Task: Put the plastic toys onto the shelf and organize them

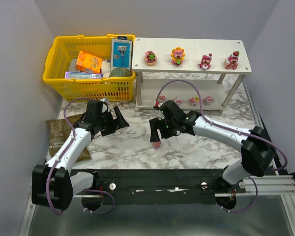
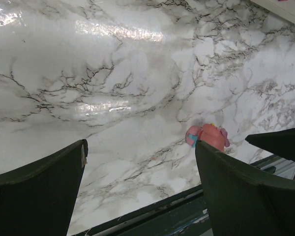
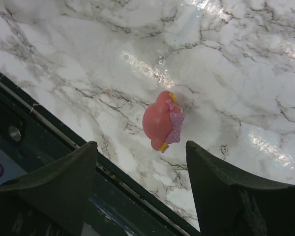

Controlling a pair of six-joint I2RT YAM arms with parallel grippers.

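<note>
On the marble table lies a pink plastic toy [image 1: 156, 144] with a dotted purple bow [image 3: 162, 121]. My right gripper [image 1: 155, 131] [image 3: 140, 145] hovers just above it, open, with the toy lying past its fingertips and nothing between them. My left gripper [image 1: 119, 119] [image 2: 141, 147] is open and empty over bare marble, and the same toy [image 2: 209, 135] peeks out behind its right finger. The white two-tier shelf [image 1: 246, 69] stands at the back right. Several toys line its top, among them a yellow-petalled one [image 1: 177, 55]. More toys [image 1: 194, 101] sit on its lower tier.
A yellow mesh basket [image 1: 56, 54] stands at the back left, beside the shelf. It holds an orange box [image 1: 88, 62] and a blue carded package [image 1: 121, 53]. A brown packet [image 1: 56, 135] lies under the left arm. The table's dark front rail [image 3: 49, 123] runs close in front of the toy.
</note>
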